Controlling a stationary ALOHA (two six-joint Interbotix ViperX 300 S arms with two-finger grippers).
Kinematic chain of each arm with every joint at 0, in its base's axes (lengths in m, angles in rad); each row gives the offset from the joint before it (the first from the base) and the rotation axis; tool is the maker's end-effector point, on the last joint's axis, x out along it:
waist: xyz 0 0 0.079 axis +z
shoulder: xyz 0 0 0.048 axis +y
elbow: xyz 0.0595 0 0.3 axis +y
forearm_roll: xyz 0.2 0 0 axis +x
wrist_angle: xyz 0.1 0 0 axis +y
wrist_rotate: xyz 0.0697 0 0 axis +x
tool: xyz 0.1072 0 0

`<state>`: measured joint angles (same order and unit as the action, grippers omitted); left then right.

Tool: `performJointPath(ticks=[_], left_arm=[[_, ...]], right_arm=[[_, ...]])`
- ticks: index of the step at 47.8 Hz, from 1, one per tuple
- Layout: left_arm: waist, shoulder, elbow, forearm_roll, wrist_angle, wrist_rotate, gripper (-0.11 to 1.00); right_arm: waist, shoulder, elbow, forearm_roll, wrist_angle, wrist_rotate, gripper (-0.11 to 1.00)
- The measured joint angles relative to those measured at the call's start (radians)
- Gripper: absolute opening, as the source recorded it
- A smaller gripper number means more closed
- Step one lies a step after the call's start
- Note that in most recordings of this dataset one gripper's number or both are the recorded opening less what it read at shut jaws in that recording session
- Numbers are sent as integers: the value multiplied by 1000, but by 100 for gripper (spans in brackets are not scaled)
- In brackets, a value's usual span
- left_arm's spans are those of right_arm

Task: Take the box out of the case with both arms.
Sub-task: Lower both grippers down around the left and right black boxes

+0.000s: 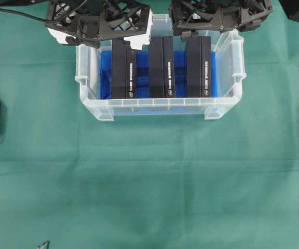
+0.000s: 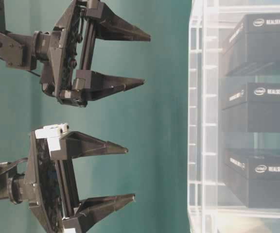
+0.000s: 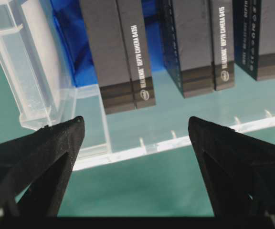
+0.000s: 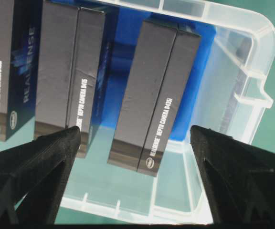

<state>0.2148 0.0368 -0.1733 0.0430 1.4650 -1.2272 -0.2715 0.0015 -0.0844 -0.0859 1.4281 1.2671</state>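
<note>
Both grippers, left (image 1: 104, 32) and right (image 1: 219, 21), hung spread wide at the frame's top edge above the case (image 1: 159, 107), where three black boxes (image 1: 161, 67) stood untouched.

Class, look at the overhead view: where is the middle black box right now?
In the overhead view the middle box stands inside the clear case, on its blue liner, between the left box and the right box.
</note>
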Motion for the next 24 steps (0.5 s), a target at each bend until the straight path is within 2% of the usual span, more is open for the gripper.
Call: performJointPath(ticks=[24], left_arm=[[6, 0, 0, 0, -2, 0, 86]], right_arm=[[-2, 0, 0, -3, 0, 0, 95]])
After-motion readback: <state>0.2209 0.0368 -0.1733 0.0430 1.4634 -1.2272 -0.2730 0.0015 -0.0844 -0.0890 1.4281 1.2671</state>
